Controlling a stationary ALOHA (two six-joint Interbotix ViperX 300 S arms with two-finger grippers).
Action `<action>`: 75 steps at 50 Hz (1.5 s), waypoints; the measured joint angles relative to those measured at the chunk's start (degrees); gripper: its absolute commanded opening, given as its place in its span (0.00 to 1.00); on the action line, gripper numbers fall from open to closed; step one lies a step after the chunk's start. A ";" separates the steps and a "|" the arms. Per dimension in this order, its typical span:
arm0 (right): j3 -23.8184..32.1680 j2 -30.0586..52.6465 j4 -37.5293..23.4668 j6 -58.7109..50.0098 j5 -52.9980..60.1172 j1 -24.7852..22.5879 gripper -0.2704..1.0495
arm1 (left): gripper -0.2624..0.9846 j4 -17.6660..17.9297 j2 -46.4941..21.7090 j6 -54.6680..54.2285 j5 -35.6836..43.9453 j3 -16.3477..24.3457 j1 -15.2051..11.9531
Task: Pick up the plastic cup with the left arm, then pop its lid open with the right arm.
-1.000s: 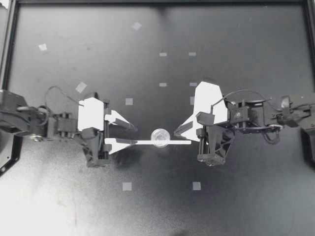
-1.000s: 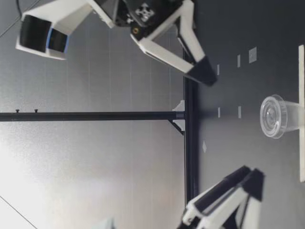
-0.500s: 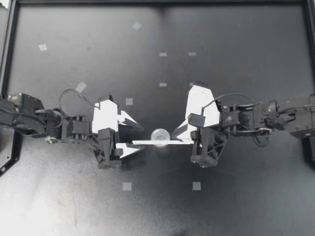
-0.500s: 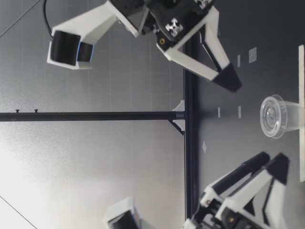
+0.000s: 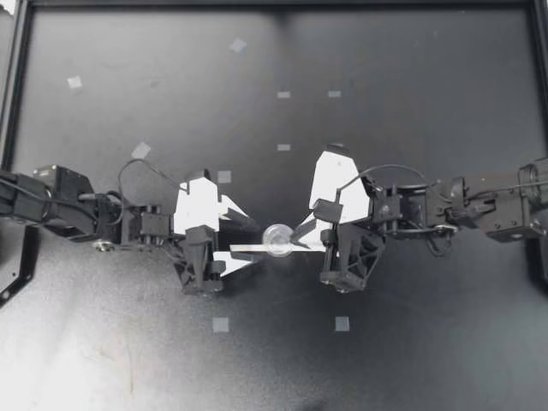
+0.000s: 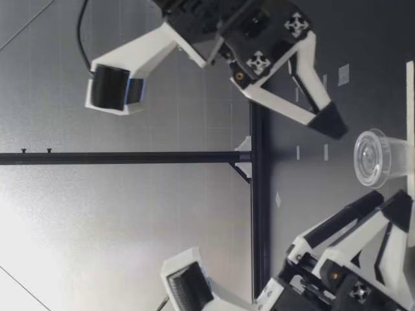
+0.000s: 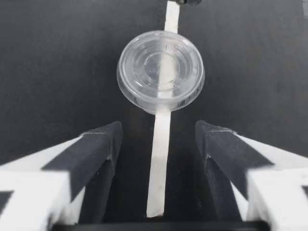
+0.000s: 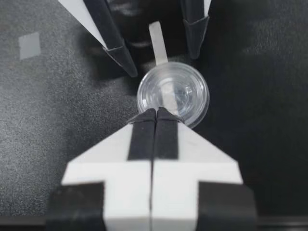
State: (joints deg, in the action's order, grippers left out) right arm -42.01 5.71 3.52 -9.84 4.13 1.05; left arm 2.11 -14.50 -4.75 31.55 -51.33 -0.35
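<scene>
The small clear lidded cup stands on a white strip near the middle of the dark table. My left gripper faces it with its fingers spread wide and empty, the cup just ahead of their tips. My right gripper is pressed fully closed on nothing, its tip at the cup's rim, possibly touching. The cup looks light, so I judge the spread fingers should straddle it squarely and close gently.
</scene>
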 measured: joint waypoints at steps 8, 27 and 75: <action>0.00 0.26 0.00 -0.62 0.09 0.00 0.13 | 0.71 -0.09 -0.44 0.09 0.79 0.35 0.00; 0.79 1.76 0.09 -0.62 0.18 -0.09 0.13 | 0.71 -0.09 -2.90 0.18 2.46 1.93 0.00; 0.26 3.69 -0.18 -1.14 0.26 0.00 0.13 | 0.71 -0.09 -5.63 0.35 3.69 4.92 0.00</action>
State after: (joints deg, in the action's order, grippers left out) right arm -41.75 9.40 3.34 -10.99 4.39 1.05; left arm 2.02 -20.13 -4.39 35.24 -46.41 -0.35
